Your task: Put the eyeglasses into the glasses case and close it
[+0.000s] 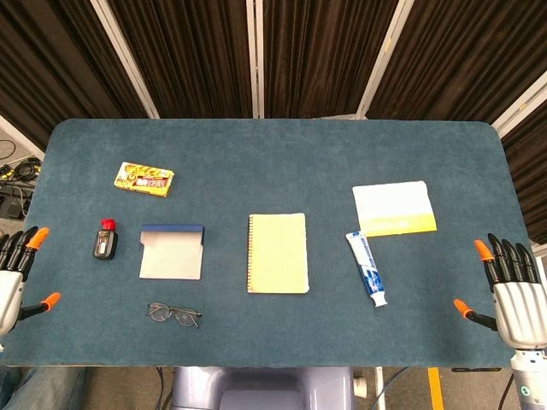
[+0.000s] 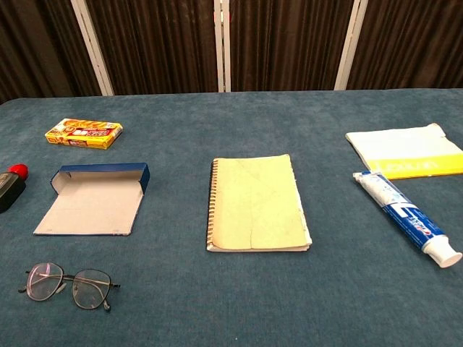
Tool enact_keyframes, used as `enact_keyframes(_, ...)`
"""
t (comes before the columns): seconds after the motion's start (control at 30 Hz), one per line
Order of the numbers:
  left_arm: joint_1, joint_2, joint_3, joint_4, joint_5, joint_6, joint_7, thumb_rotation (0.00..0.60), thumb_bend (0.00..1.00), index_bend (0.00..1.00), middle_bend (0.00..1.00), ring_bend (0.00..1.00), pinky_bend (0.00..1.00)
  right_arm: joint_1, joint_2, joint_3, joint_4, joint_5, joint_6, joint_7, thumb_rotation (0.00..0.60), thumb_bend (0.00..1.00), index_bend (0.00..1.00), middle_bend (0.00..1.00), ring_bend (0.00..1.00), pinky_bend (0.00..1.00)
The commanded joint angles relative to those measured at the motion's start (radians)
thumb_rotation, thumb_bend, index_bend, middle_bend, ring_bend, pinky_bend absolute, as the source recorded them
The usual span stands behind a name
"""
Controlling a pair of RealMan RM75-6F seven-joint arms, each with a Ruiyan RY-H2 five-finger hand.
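- The glasses [image 1: 173, 314] lie on the table [image 1: 273, 162], just in front of the open case [image 1: 172, 251].
- Left hand [image 1: 15, 272] and right hand [image 1: 511, 290] hold nothing, fingers apart, at the table's side edges.

You are working over a table [image 2: 217, 303] covered in matt, felt-like blue cloth. On it, the eyeglasses [image 2: 69, 284] are showing thin dark metal rims, the open glasses case [image 2: 90, 199] a matt pale lining, and the toothpaste tube [image 2: 405, 217] is gleaming like glossy plastic.
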Motion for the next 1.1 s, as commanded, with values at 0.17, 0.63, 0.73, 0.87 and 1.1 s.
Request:
enact_keyframes(0.17,-0.001,-0.003,0.004,0.004,0.005,-0.006,-0.001,0.6,0.0,0.0,0.0,0.0,0.0,-0.001,-0.004,0.002,0.003,0.003,0.001,-0.004,0.6,0.0,0.0,0.0,0.0,0.0)
enact_keyframes(0.63,-0.115,-0.1,0.068,-0.105,0.025,-0.274,0.149,0.6,0.27,0.41,0.0,0.0,0.0,0.005,0.0,-0.004,-0.01,-0.005,-0.015,0.012,0.6,0.0,0.0,0.0,0.0,0.0)
enact_keyframes(0.73,-0.143,-0.173,0.066,-0.119,-0.019,-0.341,0.249,0.6,0.37,0.44,0.0,0.0,0.0,0.011,0.0,-0.005,-0.003,0.002,-0.033,0.027,0.6,0.0,0.0,0.0,0.0,0.0)
enact_keyframes(0.87,-0.153,-0.233,0.058,-0.118,-0.064,-0.361,0.332,0.6,0.41,0.45,0.0,0.0,0.0,0.016,0.002,-0.004,0.002,0.009,-0.045,0.045,0.6,0.0,0.0,0.0,0.0,0.0)
enact_keyframes(1.1,-0.172,-0.309,0.061,-0.096,-0.105,-0.392,0.383,0.6,0.42,0.47,0.0,0.0,0.0,0.018,0.006,-0.008,-0.001,0.007,-0.053,0.058,0.6,0.0,0.0,0.0,0.0,0.0)
